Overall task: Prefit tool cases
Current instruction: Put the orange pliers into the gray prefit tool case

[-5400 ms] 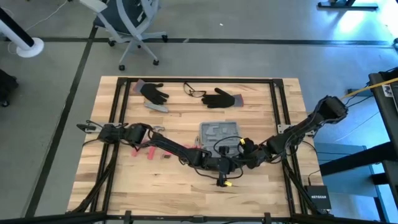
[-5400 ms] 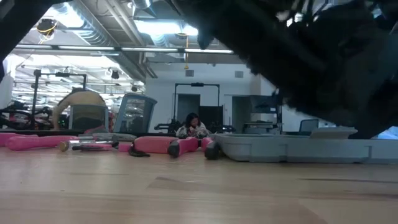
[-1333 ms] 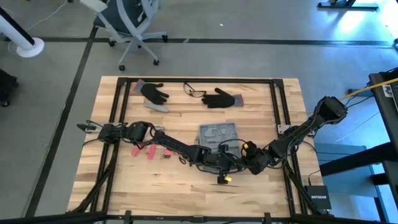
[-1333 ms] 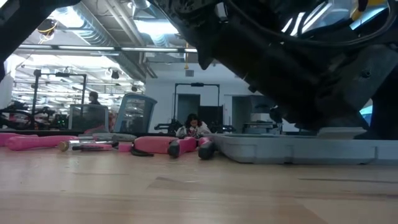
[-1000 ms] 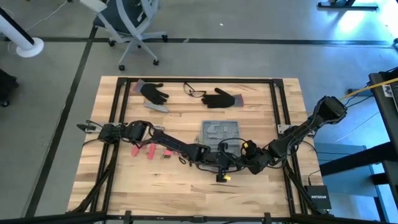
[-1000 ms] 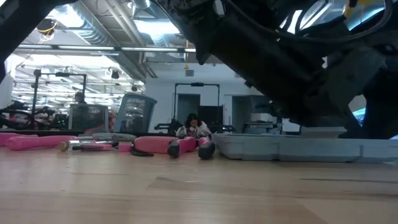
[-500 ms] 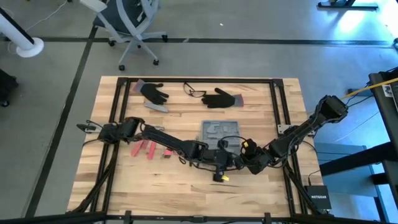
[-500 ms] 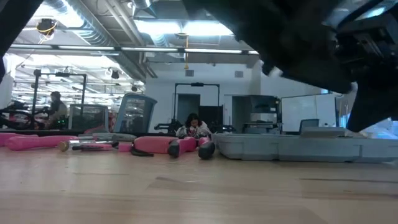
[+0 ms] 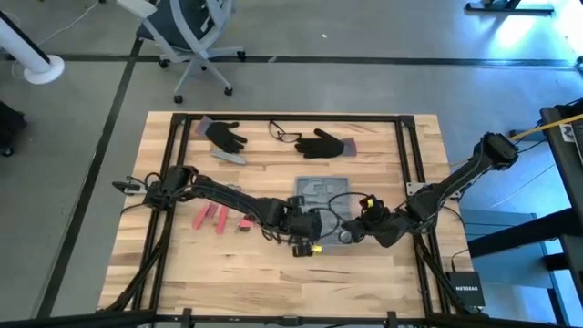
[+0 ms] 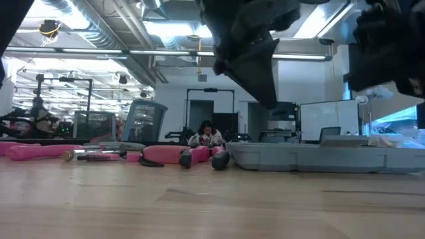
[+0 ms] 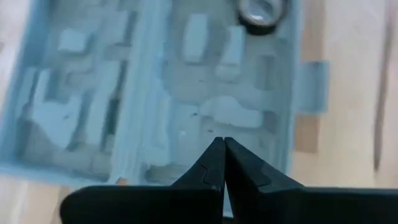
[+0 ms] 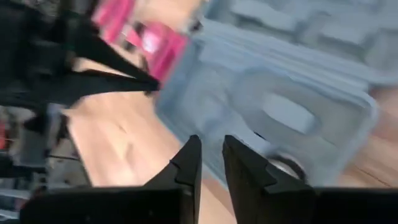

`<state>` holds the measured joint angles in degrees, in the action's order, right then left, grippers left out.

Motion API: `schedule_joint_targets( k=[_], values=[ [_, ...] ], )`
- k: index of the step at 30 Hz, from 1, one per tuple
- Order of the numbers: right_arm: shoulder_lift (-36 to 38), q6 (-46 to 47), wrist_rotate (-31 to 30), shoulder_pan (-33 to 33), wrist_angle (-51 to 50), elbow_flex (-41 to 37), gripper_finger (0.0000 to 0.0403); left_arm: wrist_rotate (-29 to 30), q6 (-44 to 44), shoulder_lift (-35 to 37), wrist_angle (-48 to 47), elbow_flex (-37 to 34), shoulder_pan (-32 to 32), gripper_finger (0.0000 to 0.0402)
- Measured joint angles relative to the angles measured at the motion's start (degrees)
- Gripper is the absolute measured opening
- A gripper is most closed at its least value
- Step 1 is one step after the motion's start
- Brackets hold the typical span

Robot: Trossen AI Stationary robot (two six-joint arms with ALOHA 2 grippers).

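I've got the tool case (image 9: 321, 202) lying open & flat near centre of the worktop (image 9: 383, 146), grey moulded slots facing up. In the left wrist view the case (image 11: 155, 99) fills most of the pic, w/ a small dark ring (image 11: 261, 11) sitting in one slot near its far edge.

Left gripper (image 9: 305, 239) sits at approx 7 o'clock of the case, just off its near-left corner; its jaws are pressed tight together, tips meeting over the case's edge (image 11: 222, 144), nothing between them. In the low view it hangs as a dark wedge (image 10: 255, 66) clear above the worktop.

Right gripper (image 9: 351, 233) is at approx 5 o'clock of the case, over its near-right corner. Jaws show a narrow gap in the right wrist view (image 12: 210, 149), nothing gripped; the case (image 12: 267, 106) lies just ahead of them, and the left arm's dark tip shows beyond.

Rest of the worktop: two black gloves (image 9: 225, 137) (image 9: 321, 144) at 12 o'clock w/ a pair of glasses (image 9: 284, 135) between them; red-handled tools (image 9: 211, 217) at 9 o'clock, the nearest right beside the case. Low view shows those as pink shapes (image 10: 166, 154) left of the case's grey wall (image 10: 312, 159).

A person (image 10: 204, 136) sits far back in the room.
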<state>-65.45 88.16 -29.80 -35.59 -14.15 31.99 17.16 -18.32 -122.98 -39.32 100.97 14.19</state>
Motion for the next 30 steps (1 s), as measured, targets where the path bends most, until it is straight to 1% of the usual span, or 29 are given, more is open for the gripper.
schedule_joint_targets(
  k=[3,5,6,8,11,13,15,18,20,21,23,24,27,30],
  values=[
    [0.6,-3.7,-1.3,0.1,5.4,0.0,0.0062,0.1,-3.6,0.0,-0.2,0.0,-0.1,0.0],
    [0.6,-5.3,-1.3,0.1,7.9,0.0,0.0062,0.0,-3.8,0.1,-1.1,0.0,0.0,0.0],
    [0.5,-6.0,-1.6,0.1,9.4,0.0,0.0063,0.3,-4.2,0.8,-2.8,0.0,0.0,0.0],
    [0.6,-7.3,-2.6,0.0,11.7,0.1,0.0063,2.8,-5.7,2.8,-7.6,-0.1,0.2,0.0],
    [0.5,-10.7,-2.8,0.0,10.9,1.0,0.0063,8.2,-7.1,8.5,-16.6,0.0,0.6,0.0],
    [0.0,-13.0,-2.7,0.8,11.2,1.8,0.0063,11.7,-7.1,12.8,-19.7,-1.0,0.9,0.0],
    [-0.5,-15.2,-0.9,2.5,11.0,2.8,0.0063,14.2,-7.8,17.9,-20.6,-4.4,1.2,0.0],
    [-1.2,-20.9,1.7,6.0,11.0,5.7,0.0063,14.7,-10.3,25.7,-18.8,-13.1,1.1,0.0],
    [-2.1,-26.1,4.2,8.4,10.9,8.4,0.0063,13.3,-13.2,29.9,-16.6,-20.5,0.6,0.0],
    [-2.7,-28.6,5.6,9.8,10.1,10.1,0.0063,11.5,-14.5,31.5,-14.5,-24.1,0.3,0.0],
    [-4.9,-31.4,7.3,12.3,6.1,14.4,0.0063,6.1,-17.5,34.1,-9.7,-30.2,-0.5,0.0],
    [-6.1,-32.5,7.8,13.6,2.3,16.4,0.0063,3.2,-18.3,34.9,-6.8,-32.5,-1.1,0.0],
    [-10.6,-34.6,7.9,17.0,-7.9,21.8,0.0063,-3.0,-17.8,35.2,2.2,-36.6,-3.3,0.0009],
    [-13.9,-32.9,7.8,19.8,-15.5,25.8,0.0063,-7.8,-16.0,33.6,9.4,-37.4,-6.6,0.0032]
  ],
)
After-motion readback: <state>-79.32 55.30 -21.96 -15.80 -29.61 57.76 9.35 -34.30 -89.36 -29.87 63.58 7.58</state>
